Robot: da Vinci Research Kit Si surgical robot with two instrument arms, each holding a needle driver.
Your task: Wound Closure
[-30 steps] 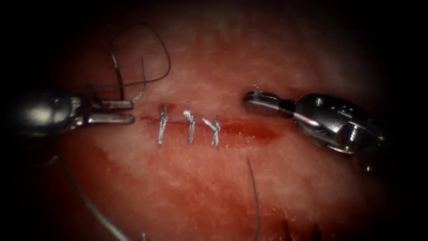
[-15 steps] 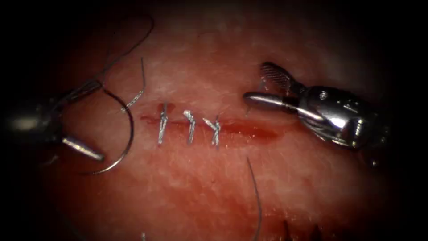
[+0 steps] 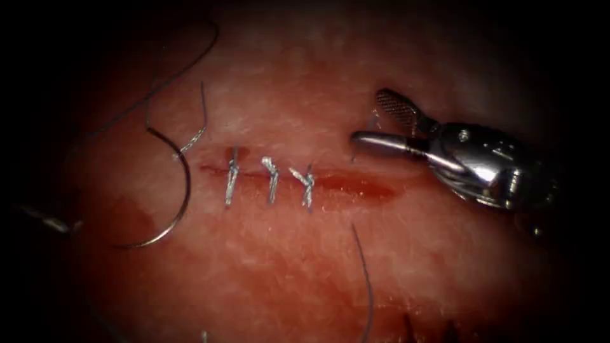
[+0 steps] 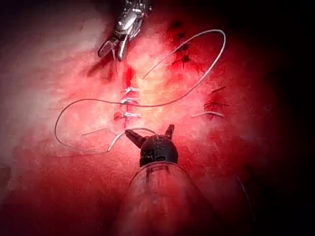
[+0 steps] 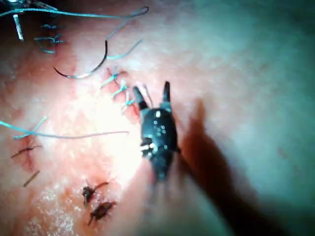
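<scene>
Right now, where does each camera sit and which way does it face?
Endoscope: above and in front of the pink tissue; right tool, jaws open, empty; curved steel needle lying loose left of the cut.
Left wrist: along its shaft toward the left tool, jaws open, empty.
Right wrist: along its shaft toward the right tool.
Shared: all three show the three white thread stitches and the right tool.

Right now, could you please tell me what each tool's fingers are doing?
Left tool: open, holding nothing.
Right tool: open, holding nothing.
Needle: free, left of the cut.
</scene>
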